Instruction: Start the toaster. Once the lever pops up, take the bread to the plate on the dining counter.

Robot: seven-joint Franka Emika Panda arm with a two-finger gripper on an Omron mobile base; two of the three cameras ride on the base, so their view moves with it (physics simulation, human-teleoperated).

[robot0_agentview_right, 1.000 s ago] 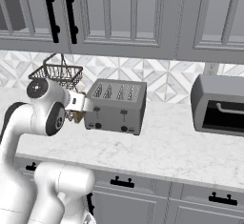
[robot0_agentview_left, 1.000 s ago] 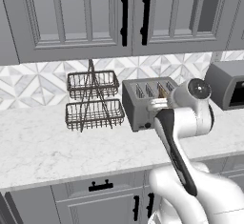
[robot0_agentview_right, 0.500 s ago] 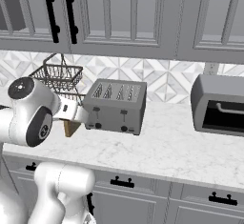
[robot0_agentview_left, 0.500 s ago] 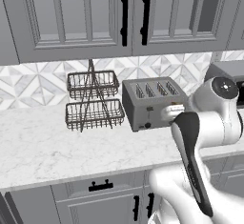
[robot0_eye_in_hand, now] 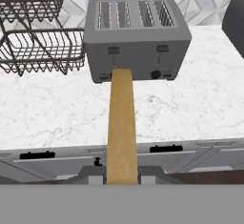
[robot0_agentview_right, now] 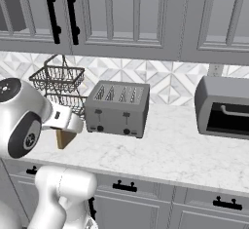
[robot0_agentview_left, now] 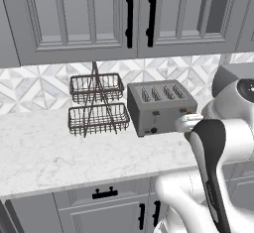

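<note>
Tool (robot0_eye_in_hand: 122, 175) gripping unlabelled bread (robot0_eye_in_hand: 121, 123)

From my hand view the end effector (robot0_eye_in_hand: 122, 178) hides the bread's near end, and its fingers show on either side of the slice at the bottom. In the right base view my own arm covers the top of the bread (robot0_agentview_right: 64, 138). Ahead of the end effector, the toaster's (robot0_eye_in_hand: 136, 37) levers (robot0_eye_in_hand: 113, 50) look tiny. The toaster oven (robot0_agentview_right: 224, 107), off to its right, runs past the frame edge.
</note>
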